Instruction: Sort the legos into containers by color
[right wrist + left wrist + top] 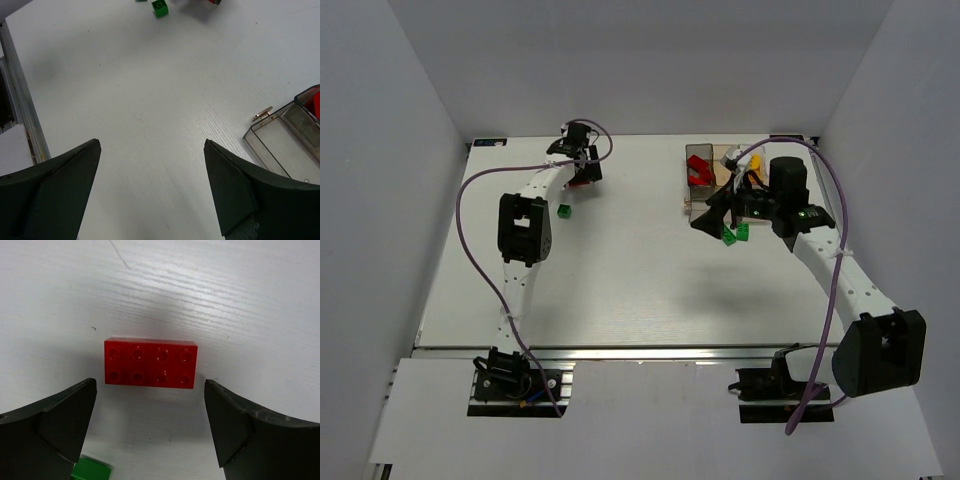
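A red eight-stud lego (150,368) lies flat on the white table, just beyond the open fingertips of my left gripper (149,395); nothing is between its jaws. From above, that gripper (582,160) hangs over the red lego (582,183) at the back left. A green lego (564,210) lies close by, and its corner shows in the left wrist view (90,471). My right gripper (152,145) is open over bare table, beside the containers (280,131). Two green legos (735,234) lie by the right gripper (712,215). The containers (688,150) hold a red lego (700,172).
White walls close in the table at the back and both sides. A metal rail (22,105) runs along the table's near edge. Purple cables loop over both arms. A small brass-coloured part (262,114) sticks out at the containers' corner.
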### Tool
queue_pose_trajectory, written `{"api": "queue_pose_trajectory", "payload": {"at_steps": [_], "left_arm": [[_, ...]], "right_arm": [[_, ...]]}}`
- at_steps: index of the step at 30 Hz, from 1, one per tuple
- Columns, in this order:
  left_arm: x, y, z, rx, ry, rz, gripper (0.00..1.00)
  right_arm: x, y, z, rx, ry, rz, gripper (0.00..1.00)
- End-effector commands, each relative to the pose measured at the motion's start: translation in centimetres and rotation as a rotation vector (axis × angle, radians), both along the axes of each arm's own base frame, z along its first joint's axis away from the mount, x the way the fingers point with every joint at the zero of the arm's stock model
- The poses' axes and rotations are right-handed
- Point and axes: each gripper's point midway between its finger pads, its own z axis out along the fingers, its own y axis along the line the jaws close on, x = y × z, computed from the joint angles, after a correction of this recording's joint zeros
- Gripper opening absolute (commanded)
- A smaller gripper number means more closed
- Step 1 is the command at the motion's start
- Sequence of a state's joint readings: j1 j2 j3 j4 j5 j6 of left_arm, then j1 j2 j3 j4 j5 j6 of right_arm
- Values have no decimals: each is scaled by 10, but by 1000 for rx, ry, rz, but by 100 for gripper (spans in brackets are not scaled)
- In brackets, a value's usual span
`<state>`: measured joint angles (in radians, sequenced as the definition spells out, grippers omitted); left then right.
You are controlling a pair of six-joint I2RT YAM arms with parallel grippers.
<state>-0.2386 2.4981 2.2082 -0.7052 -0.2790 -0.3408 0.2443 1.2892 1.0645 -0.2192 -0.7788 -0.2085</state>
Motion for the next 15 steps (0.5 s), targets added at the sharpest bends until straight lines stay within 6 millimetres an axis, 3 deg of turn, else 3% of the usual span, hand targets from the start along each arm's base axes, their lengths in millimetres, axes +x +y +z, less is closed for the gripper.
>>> {"api": "queue_pose_trajectory", "payload": {"at_steps": [1,7,15], "left_arm": [[19,-1,18,9,-81,-3,98],[24,-3,10,6,-93,-10,98],[28,-4,9,-2,-110,5,86]], "right_arm": [[-4,0,21,53,-55,24,89],[-1,-9,22,68,-50,1,89],[1,-16,23,82,-40,-9,89]]}}
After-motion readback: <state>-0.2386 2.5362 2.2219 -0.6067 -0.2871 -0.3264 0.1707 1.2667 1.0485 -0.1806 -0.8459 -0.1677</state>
